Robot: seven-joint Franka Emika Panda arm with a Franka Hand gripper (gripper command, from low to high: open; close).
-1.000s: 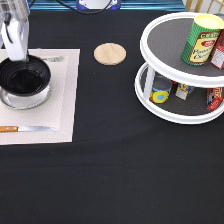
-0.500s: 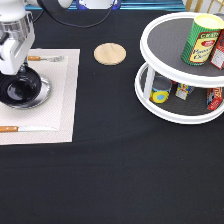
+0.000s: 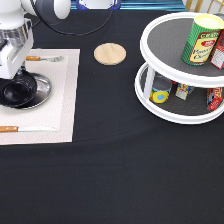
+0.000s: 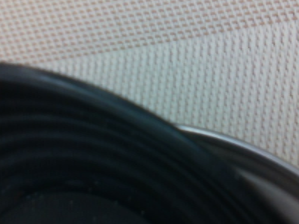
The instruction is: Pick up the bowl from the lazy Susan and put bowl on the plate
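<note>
The glossy black bowl (image 3: pixel 17 90) sits in the shiny silver plate (image 3: pixel 44 92) on a beige placemat at the exterior view's left. My gripper (image 3: pixel 19 75) stands right over the bowl's far rim and is shut on it, the white hand hiding part of the bowl. The wrist view shows the bowl's ridged inside (image 4: pixel 71 160) close up, with the plate's rim (image 4: pixel 240 145) under it. The white two-tier lazy Susan (image 3: pixel 170 37) stands at the right, with no bowl on it.
The placemat (image 3: pixel 65 100) also carries a fork (image 3: pixel 42 58) above the plate and a knife (image 3: pixel 25 129) below it. A round wooden disc (image 3: pixel 110 53) lies at top centre. Cans (image 3: pixel 202 39) stand on both tiers of the lazy Susan.
My gripper has come down with the bowl. The bowl hung above the plate a second ago and now rests in it.
</note>
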